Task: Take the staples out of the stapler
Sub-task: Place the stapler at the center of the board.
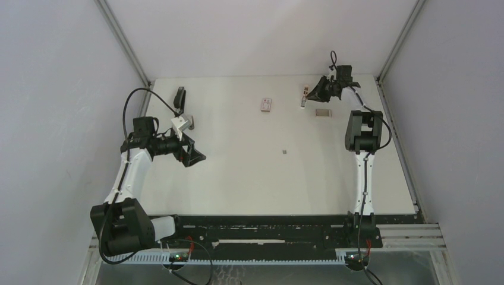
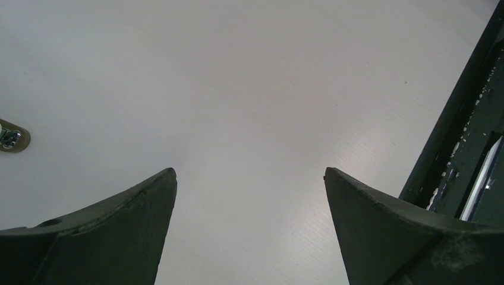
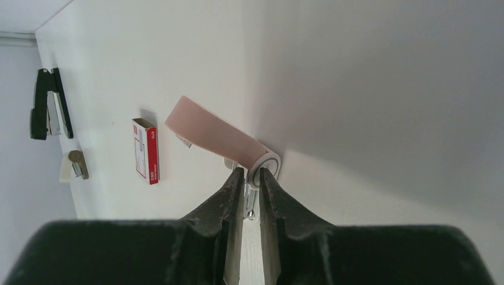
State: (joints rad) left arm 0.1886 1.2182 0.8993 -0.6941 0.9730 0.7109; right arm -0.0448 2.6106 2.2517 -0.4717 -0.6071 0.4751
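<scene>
The black stapler [image 1: 180, 98] lies at the far left of the table, and grey metal shows between its black arms in the right wrist view [image 3: 50, 104]. My left gripper [image 1: 195, 155] hangs open over bare table, nothing between its fingers [image 2: 249, 172]. At the far right, my right gripper [image 1: 305, 95] is shut on the metal part of a small pink-and-white object [image 3: 214, 133], whose white round end sits at the fingertips [image 3: 249, 173]. A short grey strip [image 1: 323, 113] and a tiny grey bit [image 1: 284, 152] lie on the table; I cannot tell if they are staples.
A flat pink-and-white box [image 1: 267, 105] lies at the back middle [image 3: 145, 151]. A small beige-and-metal piece [image 2: 12, 136] shows at the left edge of the left wrist view. The black rail [image 2: 469, 148] runs along the table's near edge. Grey walls close in three sides.
</scene>
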